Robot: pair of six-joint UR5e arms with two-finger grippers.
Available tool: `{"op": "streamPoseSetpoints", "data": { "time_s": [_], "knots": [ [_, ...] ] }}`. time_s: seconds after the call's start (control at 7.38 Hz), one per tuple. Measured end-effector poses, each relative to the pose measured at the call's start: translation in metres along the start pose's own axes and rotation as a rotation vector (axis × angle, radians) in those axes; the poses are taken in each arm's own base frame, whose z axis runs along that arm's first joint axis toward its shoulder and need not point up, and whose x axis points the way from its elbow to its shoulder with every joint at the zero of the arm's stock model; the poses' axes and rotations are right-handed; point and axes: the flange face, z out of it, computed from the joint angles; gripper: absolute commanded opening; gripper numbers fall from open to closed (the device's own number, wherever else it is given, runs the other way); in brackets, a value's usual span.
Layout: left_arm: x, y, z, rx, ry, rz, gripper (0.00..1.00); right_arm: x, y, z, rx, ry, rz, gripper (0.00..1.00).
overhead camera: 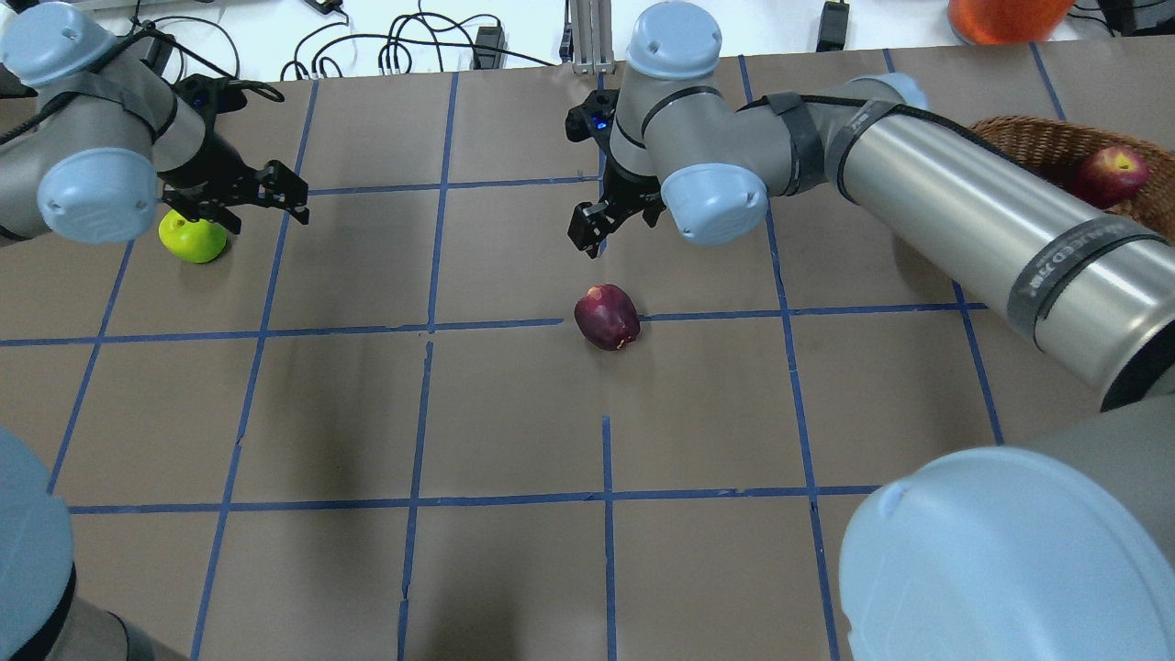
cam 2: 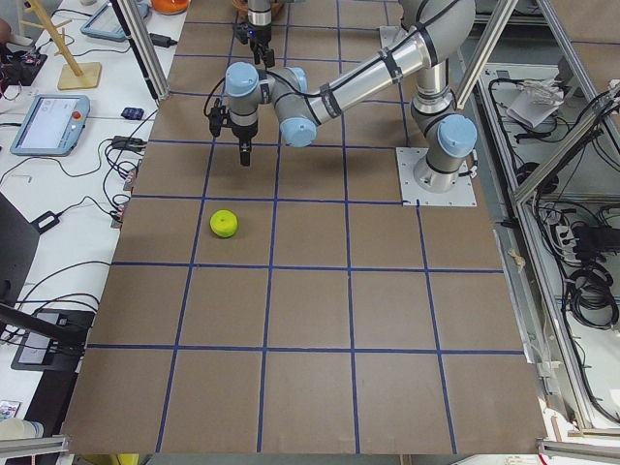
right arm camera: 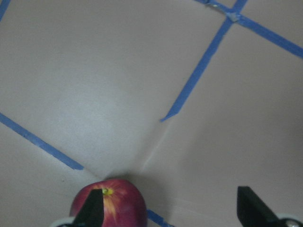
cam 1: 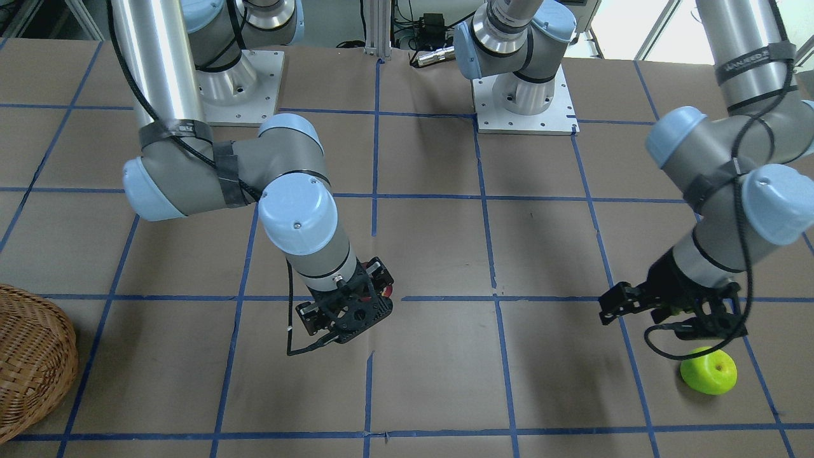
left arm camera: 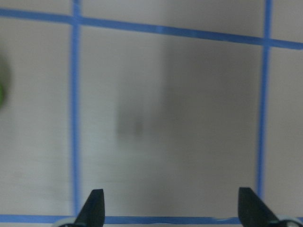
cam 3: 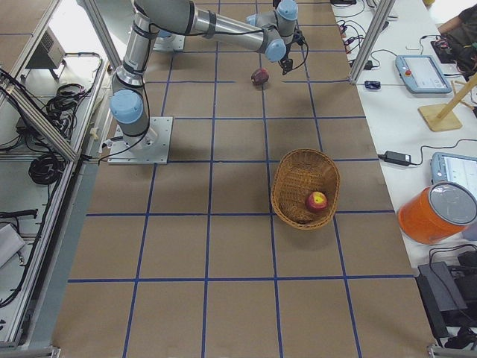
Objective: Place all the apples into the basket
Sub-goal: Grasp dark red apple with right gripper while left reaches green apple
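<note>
Progress: only the red apple (cam 3: pixel 317 201) lies in the basket (cam 3: pixel 298 155). On the counter (overhead camera: pixel 514 413) sit the maroon apple (overhead camera: pixel 607 317) and green apple (overhead camera: pixel 193 237); the left end effector (left arm camera: pixel 170 198) and right end effector (right arm camera: pixel 170 198) gape, empty.

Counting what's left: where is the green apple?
In the overhead view, far left, the green apple lies loose beside the left tool.

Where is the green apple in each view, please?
Front-facing: green apple lower right.
Overhead: upper left.
Exterior left: left of centre.
Exterior right: not visible.
Left wrist: blurred green sliver, left edge.
Right wrist: not in it.
Landmark: the left gripper beside it, front-facing and overhead.
</note>
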Motion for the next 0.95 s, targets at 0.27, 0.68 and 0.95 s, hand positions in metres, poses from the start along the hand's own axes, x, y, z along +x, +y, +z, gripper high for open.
{"op": "streamPoseSetpoints", "data": {
  "time_s": [0.27,0.68,0.95],
  "knots": [
    [-0.061,-0.044,-0.010,-0.003,-0.069,0.142,1.00,-0.022,0.020,0.018,0.004,-0.001,-0.023,1.00],
    [-0.125,-0.071,0.041,-0.061,-0.079,0.215,1.00,-0.042,0.049,0.052,-0.039,-0.017,-0.043,1.00],
    [-0.143,-0.067,0.082,-0.114,-0.050,0.198,1.00,-0.043,0.066,0.073,-0.008,-0.008,-0.048,0.16]
  ]
}}
